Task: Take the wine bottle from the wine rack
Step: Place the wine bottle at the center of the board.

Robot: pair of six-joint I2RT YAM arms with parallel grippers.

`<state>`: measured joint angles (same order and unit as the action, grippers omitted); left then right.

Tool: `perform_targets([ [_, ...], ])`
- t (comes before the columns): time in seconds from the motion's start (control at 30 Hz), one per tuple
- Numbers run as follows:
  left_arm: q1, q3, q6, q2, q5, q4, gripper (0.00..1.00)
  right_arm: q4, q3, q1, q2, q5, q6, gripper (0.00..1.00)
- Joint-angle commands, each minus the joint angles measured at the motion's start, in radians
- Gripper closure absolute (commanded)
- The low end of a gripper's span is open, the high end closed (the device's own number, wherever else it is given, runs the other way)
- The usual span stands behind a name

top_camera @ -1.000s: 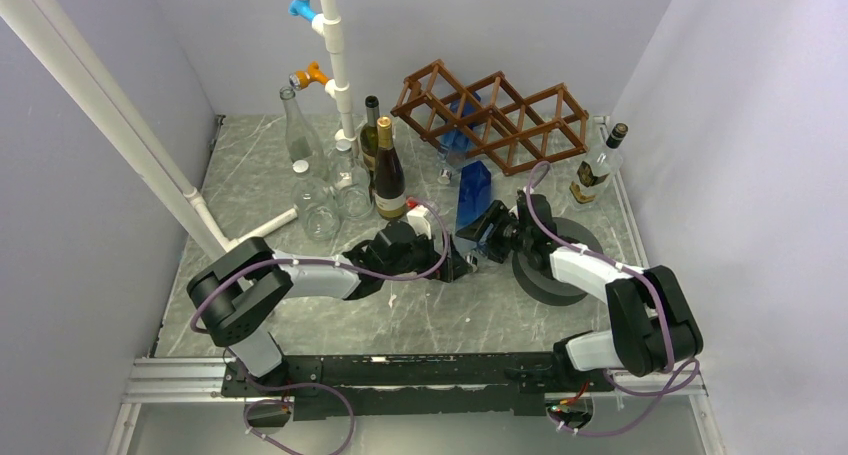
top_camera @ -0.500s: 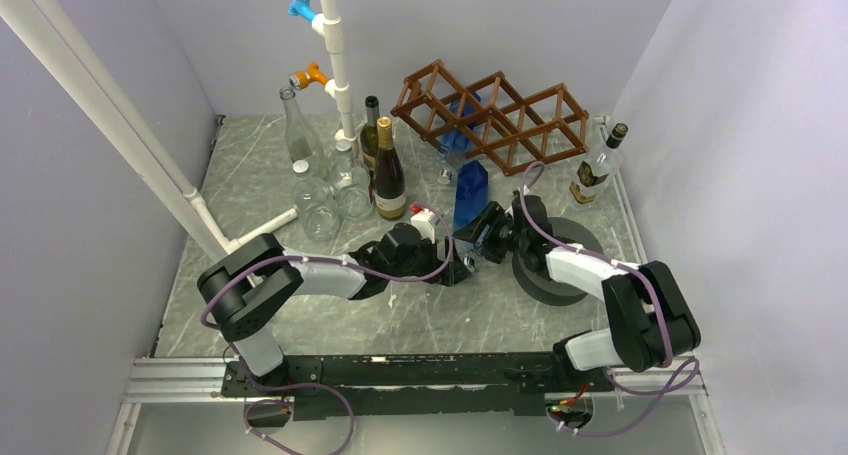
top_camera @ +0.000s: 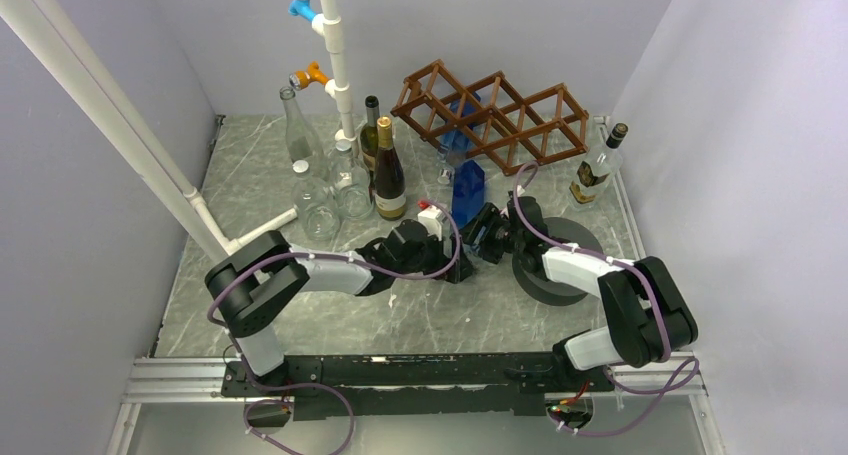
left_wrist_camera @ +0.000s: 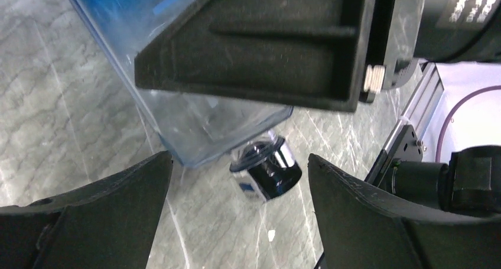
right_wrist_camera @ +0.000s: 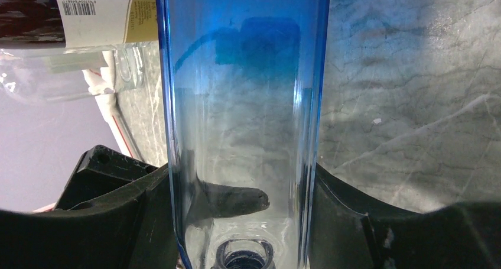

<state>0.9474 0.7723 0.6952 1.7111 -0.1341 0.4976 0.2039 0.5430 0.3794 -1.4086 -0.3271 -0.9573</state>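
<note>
1. Sitting clear of the wine rack [top_camera: 497, 113], the wine bottle [top_camera: 467, 187], a square one of clear blue glass, is found just in front of the brown lattice, over the tabletop [top_camera: 450, 315].
2. The bottle is clamped between the two fingers of the right end effector [top_camera: 478, 231]. In the right wrist view each finger is pressed flat against one side of the glass [right_wrist_camera: 242, 103].
3. The capped neck [left_wrist_camera: 266, 169] is turned towards the arms, and the flat base is turned towards the rack.
4. The left end effector [top_camera: 455, 259] is spread wide. Its fingers are seen on either side of the neck, and nothing is gripped by them.
5. Something blue is seen inside one cell of the rack.
6. Several dark and clear bottles [top_camera: 388, 180] are stood to the left of the rack, beside a white pipe [top_camera: 335, 55].
7. One more bottle [top_camera: 598, 165] is stood at the rack's right end.
8. A dark round disc [top_camera: 540, 275] is laid under the right arm.
</note>
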Motion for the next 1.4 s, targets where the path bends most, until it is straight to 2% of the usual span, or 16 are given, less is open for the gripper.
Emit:
perform_targets([
  [0.0,0.005,0.072,-0.011,0.032,0.035,-0.029,0.14,0.115,0.032,0.015,0.006,-0.028,-0.001,0.76],
  [0.17,0.006,0.109,0.008,0.055,0.065,-0.092,0.25,0.121,0.03,0.021,0.001,-0.025,-0.008,0.75],
  [0.23,0.005,0.112,0.017,0.054,0.082,-0.115,0.36,0.123,0.029,0.022,-0.001,-0.021,-0.009,0.74],
  [0.3,0.005,0.114,0.026,0.052,0.1,-0.144,0.41,0.124,0.028,0.024,-0.005,-0.017,-0.009,0.73],
  [0.37,0.006,0.109,0.034,0.045,0.108,-0.151,0.52,0.128,0.028,0.026,-0.009,-0.012,-0.008,0.73],
  [0.47,0.005,0.116,0.042,0.04,0.115,-0.183,0.53,0.134,0.028,0.03,-0.016,-0.009,-0.012,0.71],
  [0.57,0.005,0.131,0.047,0.044,0.11,-0.217,0.62,0.138,0.028,0.036,-0.021,-0.009,-0.012,0.71],
  [0.83,0.005,0.143,0.081,0.04,0.067,-0.235,0.58,0.158,0.028,0.042,-0.04,0.001,-0.023,0.69],
  [1.07,0.01,0.103,0.073,0.021,0.042,-0.17,0.61,0.159,0.031,0.044,-0.045,-0.004,-0.036,0.66],
  [1.23,0.026,0.064,0.056,-0.009,0.076,-0.128,0.57,0.161,0.033,0.044,-0.047,-0.011,-0.043,0.64],
  [1.37,0.027,0.074,0.045,0.001,0.072,-0.129,0.59,0.153,0.036,0.044,-0.05,-0.007,-0.038,0.62],
])
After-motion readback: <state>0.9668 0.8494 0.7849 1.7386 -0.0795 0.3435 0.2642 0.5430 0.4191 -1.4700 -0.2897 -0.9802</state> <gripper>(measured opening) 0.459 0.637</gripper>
